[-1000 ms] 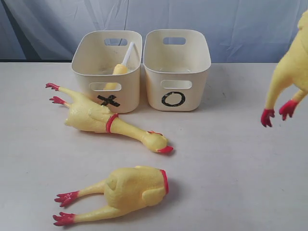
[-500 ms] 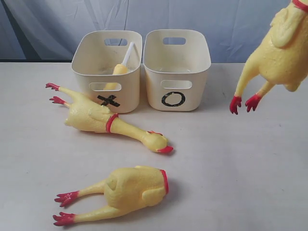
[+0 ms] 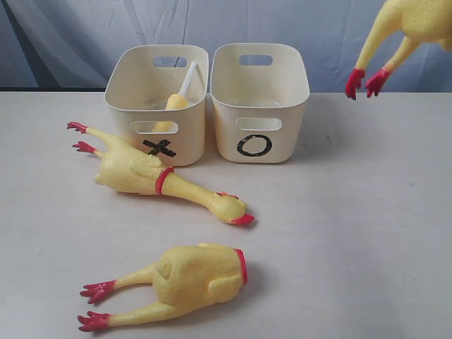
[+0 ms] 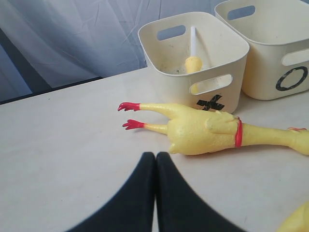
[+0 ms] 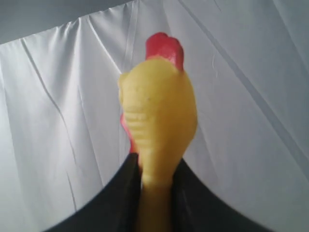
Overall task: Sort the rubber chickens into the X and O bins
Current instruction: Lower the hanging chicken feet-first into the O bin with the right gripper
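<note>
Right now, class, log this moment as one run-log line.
right claw: shut on airborne chicken, by its neck | left claw: shut, nothing held | table: whole chicken, headless body | X bin: one yellow piece

Left claw (image 4: 155, 155) closed, right claw (image 5: 157, 163) clamped

We read this as a robot test lab, a staged bench setup. Evidence: bare pale surface (image 3: 353, 233) with a wrinkled blue-grey cloth backdrop (image 3: 85, 35) hung behind it; the same kind of cloth fills the right wrist view. Two identical cream tubs, X tub (image 3: 187, 134) and O tub (image 3: 289, 134), with letters hand-marked in black. The props are toys: whole chicken (image 3: 141, 173), headless chicken (image 3: 198, 272), and hanging chicken (image 3: 420, 21) up in the air. Black left claw (image 4: 155, 162), fingers pressed together, and right claw (image 5: 155, 166), clamped on the hanging chicken's neck, each sit in their own camera view.
</note>
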